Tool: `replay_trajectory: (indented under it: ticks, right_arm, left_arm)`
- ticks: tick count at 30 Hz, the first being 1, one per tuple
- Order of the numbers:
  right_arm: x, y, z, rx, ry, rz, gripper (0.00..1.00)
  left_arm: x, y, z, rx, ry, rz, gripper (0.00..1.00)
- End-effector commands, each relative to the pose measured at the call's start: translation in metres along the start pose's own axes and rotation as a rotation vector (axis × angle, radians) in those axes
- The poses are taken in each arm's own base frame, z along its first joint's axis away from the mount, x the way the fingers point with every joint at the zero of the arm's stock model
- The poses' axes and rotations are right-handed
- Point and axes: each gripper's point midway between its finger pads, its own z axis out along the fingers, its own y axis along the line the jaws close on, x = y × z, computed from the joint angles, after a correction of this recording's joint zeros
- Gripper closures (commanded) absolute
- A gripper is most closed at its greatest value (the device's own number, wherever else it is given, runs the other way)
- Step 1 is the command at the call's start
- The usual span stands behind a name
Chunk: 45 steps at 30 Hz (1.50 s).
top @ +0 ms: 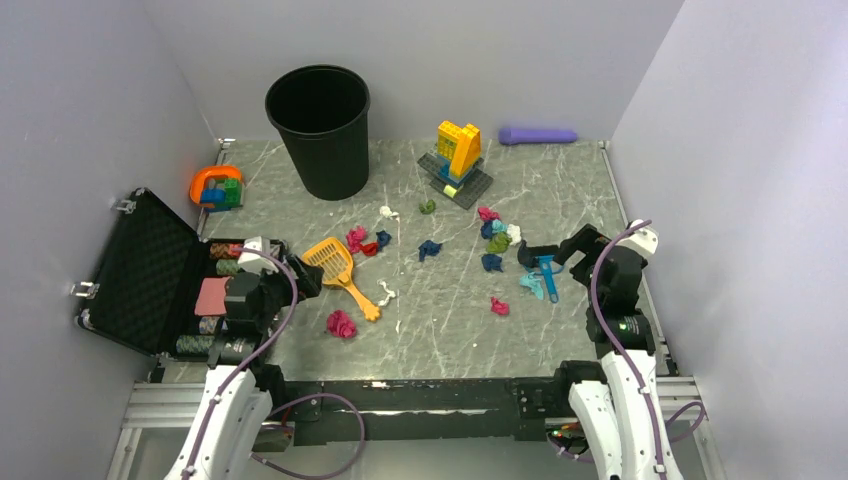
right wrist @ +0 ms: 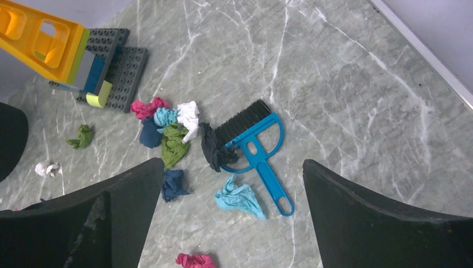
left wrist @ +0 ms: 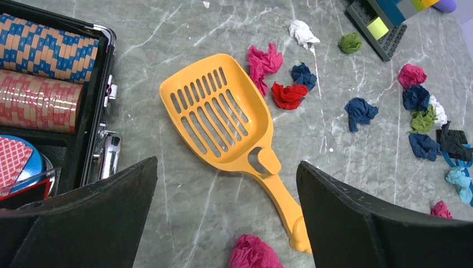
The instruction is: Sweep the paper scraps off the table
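Paper scraps lie across the table (top: 440, 330): a magenta wad (top: 341, 323) near the front, a magenta, red and navy group (top: 366, 240) by the orange slotted scoop (top: 340, 268), and a mixed cluster (top: 495, 235) on the right. My left gripper (left wrist: 226, 215) is open and empty above the scoop's handle (left wrist: 279, 195). My right gripper (right wrist: 231, 215) is open and empty above a blue hand brush (right wrist: 254, 148) and a teal wad (right wrist: 240, 198). A dark wad (right wrist: 213, 146) lies against the brush bristles.
A black bin (top: 320, 130) stands at the back left. An open black case (top: 140, 270) with poker chips (left wrist: 39, 100) lies at the left edge. A yellow-and-blue brick build (top: 458, 155), a purple cylinder (top: 538, 135) and an orange-green toy (top: 217, 187) stand along the back.
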Motion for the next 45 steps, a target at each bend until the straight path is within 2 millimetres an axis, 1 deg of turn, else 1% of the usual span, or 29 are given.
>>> replay_trajectory:
  ticks: [1, 5, 8, 11, 14, 15, 16, 18, 19, 20, 23, 24, 29, 33, 36, 40, 43, 45]
  right_arm:
    - [-0.012, 0.010, -0.002, -0.044, -0.034, -0.006, 0.00]
    - [-0.012, 0.009, -0.002, -0.038, -0.034, -0.007, 0.00]
    - [-0.013, 0.009, -0.002, -0.040, -0.038, -0.004, 0.00]
    - [-0.011, 0.009, -0.001, -0.041, -0.034, -0.004, 0.00]
    - [-0.008, 0.011, 0.001, -0.049, -0.021, -0.006, 0.00]
    - [-0.007, 0.012, 0.002, -0.053, -0.014, -0.008, 0.00]
    - [-0.005, 0.012, 0.003, -0.055, -0.006, -0.011, 0.00]
    - [-0.002, 0.013, 0.006, -0.059, 0.011, -0.013, 0.00]
    - [0.001, 0.013, 0.008, -0.058, 0.021, -0.014, 0.00]
    - [0.004, 0.013, 0.010, -0.057, 0.033, -0.016, 0.00]
    - [0.013, 0.011, 0.019, -0.036, 0.075, -0.019, 0.00]
    - [0.017, 0.009, 0.023, -0.027, 0.092, -0.020, 0.00]
    - [0.038, 0.002, 0.044, 0.037, 0.193, -0.017, 0.00]
    - [0.054, -0.001, 0.060, 0.069, 0.244, 0.007, 0.01]
    - [0.066, 0.000, 0.071, 0.083, 0.291, 0.033, 0.04]
    - [0.083, 0.007, 0.084, 0.082, 0.353, 0.053, 0.08]
    - [0.091, 0.016, 0.091, 0.086, 0.376, 0.035, 0.09]
    - [0.098, 0.027, 0.094, 0.076, 0.394, 0.016, 0.09]
  left_arm:
    - [-0.012, -0.008, -0.001, 0.039, -0.047, 0.002, 0.02]
    - [-0.011, -0.009, 0.001, 0.039, -0.039, 0.000, 0.02]
    - [-0.011, -0.005, 0.003, 0.013, -0.022, -0.010, 0.01]
    - [-0.009, -0.007, 0.005, 0.027, -0.009, -0.007, 0.04]
    - [-0.006, -0.022, 0.005, 0.124, 0.001, 0.023, 0.04]
    - [-0.010, -0.030, 0.005, 0.172, -0.017, 0.037, 0.04]
    - [-0.009, -0.038, 0.005, 0.225, -0.019, 0.049, 0.07]
    - [-0.004, -0.056, 0.002, 0.341, -0.007, 0.073, 0.19]
    - [-0.003, -0.061, 0.002, 0.372, -0.003, 0.074, 0.23]
    - [0.000, -0.064, 0.003, 0.391, 0.012, 0.071, 0.25]
    - [0.007, -0.073, 0.006, 0.433, 0.061, 0.075, 0.38]
    - [0.010, -0.076, 0.008, 0.440, 0.077, 0.075, 0.39]
    - [0.025, -0.093, 0.015, 0.458, 0.158, 0.101, 0.28]
    - [0.038, -0.109, 0.017, 0.479, 0.207, 0.137, 0.24]
    - [0.047, -0.120, 0.018, 0.500, 0.248, 0.164, 0.24]
    - [0.060, -0.129, 0.022, 0.516, 0.311, 0.188, 0.24]
    - [0.061, -0.134, 0.022, 0.530, 0.325, 0.196, 0.23]
    - [0.061, -0.136, 0.021, 0.535, 0.321, 0.200, 0.22]
